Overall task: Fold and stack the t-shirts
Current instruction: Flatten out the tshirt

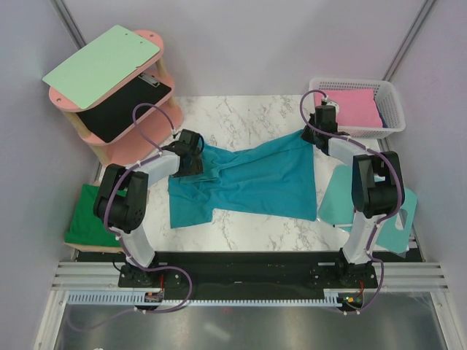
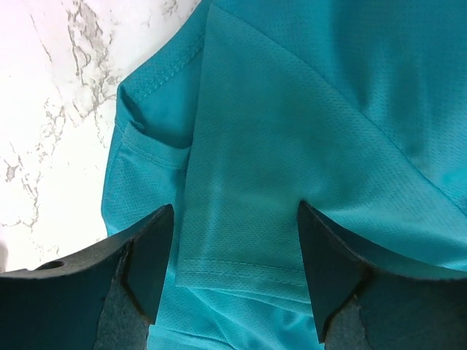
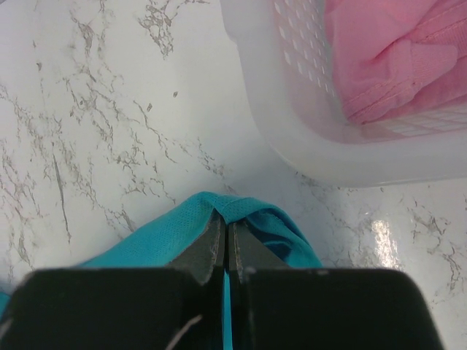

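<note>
As right gripper [image 3: 225, 237] pinches t-shirt [image 1: 255, 179], arm [image 1: 344, 148] outstretched

Table top [image 1: 248, 109]: white marble-pattern slab with grey veining. One glare patch shows near the basket in the right wrist view.

Walls [image 1: 241, 44]: plain pale lavender-grey panels on three sides, with slanted metal posts [image 1: 69, 22] in the far corners.

Far left: pink round three-tier shelf [image 1: 149, 36]. A mint-green clipboard [image 1: 102, 67] lies on its top tier and a black flat board [image 1: 124, 109] on the middle one.

Far right: white perforated plastic basket [image 1: 390, 98] holding folded pink cloth [image 1: 354, 108].

Right edge: teal plastic board [image 1: 336, 200], lying flat.

Near edge: aluminium rail [image 1: 248, 273], with a grey metal sheet [image 1: 241, 328] below it.
</note>
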Available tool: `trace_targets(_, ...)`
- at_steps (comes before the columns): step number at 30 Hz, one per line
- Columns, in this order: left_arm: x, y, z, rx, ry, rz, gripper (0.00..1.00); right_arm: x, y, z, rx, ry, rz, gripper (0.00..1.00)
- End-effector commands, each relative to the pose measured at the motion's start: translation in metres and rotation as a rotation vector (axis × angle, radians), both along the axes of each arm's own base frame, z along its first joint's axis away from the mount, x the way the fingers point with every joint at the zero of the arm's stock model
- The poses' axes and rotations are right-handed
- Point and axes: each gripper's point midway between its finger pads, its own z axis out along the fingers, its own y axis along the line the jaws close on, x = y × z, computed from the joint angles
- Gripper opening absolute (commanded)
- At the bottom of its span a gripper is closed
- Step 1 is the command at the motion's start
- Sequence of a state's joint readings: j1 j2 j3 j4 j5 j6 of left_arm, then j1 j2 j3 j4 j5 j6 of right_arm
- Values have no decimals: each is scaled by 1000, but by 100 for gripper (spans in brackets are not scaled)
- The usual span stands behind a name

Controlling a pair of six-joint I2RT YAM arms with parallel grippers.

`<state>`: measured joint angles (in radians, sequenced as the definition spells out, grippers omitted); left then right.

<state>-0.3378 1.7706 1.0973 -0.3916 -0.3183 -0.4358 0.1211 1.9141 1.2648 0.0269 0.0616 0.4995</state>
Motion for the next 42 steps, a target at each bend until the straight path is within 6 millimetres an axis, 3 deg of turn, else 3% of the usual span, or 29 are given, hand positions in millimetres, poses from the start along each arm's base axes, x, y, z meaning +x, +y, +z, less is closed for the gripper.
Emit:
trace_targets(1,1,9,-15,34,10,64,75,9,3,14,26,-45,6,0)
trace_targets(3,1,9,-20,34,20,65,68,9,4,14,31,-44,10,0)
trace_targets(4,2,8,-22,34,25,66,60,9,4,15,32,-46,9,0)
trace_targets(5,2,8,-26,38,33,65,29,8,5,15,34,-46,14,0)
trace_targets(7,5,8,-23,39,26,67,7,8,5,16,37,-47,16,0)
trace_targets(8,6,8,-16,38,11,68,2,7,7,16,40,-45,22,0)
trace_targets(11,7,12,2,38,-29,84,2,4,8,20,47,-50,31,0)
trace_targets(12,10,11,18,29,-66,82,2,3,9,21,50,-51,35,0)
trace_targets(13,9,12,42,18,-113,84,2,0,9,30,56,-64,36,0)
trace_targets(16,11,13,74,0,-177,83,3,-7,14,48,72,-85,62,0)
trace_targets(17,11,13,92,-10,-211,80,3,-9,14,53,72,-90,64,0)
trace_targets(21,7,15,130,-28,-285,79,4,-20,12,81,67,-135,69,0)
trace_targets(22,6,16,137,-32,-298,81,2,-23,11,96,70,-165,70,0)
trace_targets(24,3,17,152,-44,-328,72,2,-31,10,99,61,-157,71,0)
trace_targets(27,-1,18,159,-40,-326,63,7,-37,8,108,49,-160,75,0)
trace_targets(32,-10,12,151,-77,-292,43,14,-53,9,101,54,-132,93,0)
trace_targets(33,-12,11,150,-85,-292,44,44,-56,9,102,51,-135,93,0)
trace_targets(36,-20,10,128,-94,-252,52,70,-62,5,95,35,-123,88,0)
trace_targets(39,-23,12,102,-83,-207,66,76,-64,5,88,32,-106,87,0)
trace_targets(42,-28,18,83,-57,-175,106,76,-64,8,89,40,-107,96,0)
